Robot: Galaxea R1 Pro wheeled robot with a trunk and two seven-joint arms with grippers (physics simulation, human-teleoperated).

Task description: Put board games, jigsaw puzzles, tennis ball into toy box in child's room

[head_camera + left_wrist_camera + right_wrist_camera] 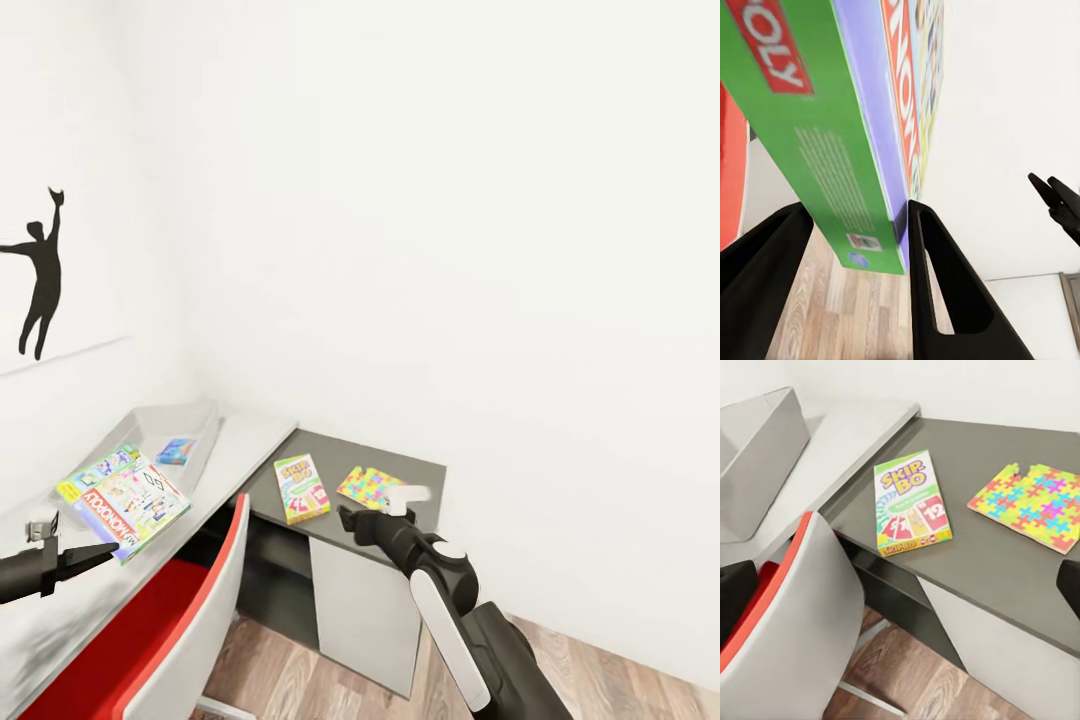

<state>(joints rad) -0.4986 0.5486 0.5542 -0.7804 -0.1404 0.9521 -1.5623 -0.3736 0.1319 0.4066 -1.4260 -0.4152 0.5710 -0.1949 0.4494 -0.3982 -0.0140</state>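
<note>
Head view: the left gripper (100, 555) sits at eight o'clock, its jaws closed on the near edge of a flat Monopoly board game box with a white busy cover and green sides (125, 499). That box is held above the pale grey-white counter (245, 440), its far end just beside the shallow light-grey toy box with flared sides (200, 420) at nine o'clock. A small blue flat game box (177, 451) lies inside that bin. On the lower dark grey counter section (420, 470) a green-white-red Skip-Bo card box (301, 488) lies flat, and at its three o'clock a thin jigsaw puzzle in yellow, pink, green and blue interlocking pattern (371, 487) lies apart from it. The right gripper (350, 520) hovers near the counter's front edge; whether its jaws are parted I cannot tell. A red-and-white chair (190, 620) stands at seven o'clock.

Left wrist view: two black fingers (937, 285) press either side of the green edge of the Monopoly box (817, 142), red logo visible.

Right wrist view: the Skip-Bo box (910, 500) and jigsaw (1031, 505) lie flat on dark counter, the bin (765, 450) at ten o'clock.
</note>
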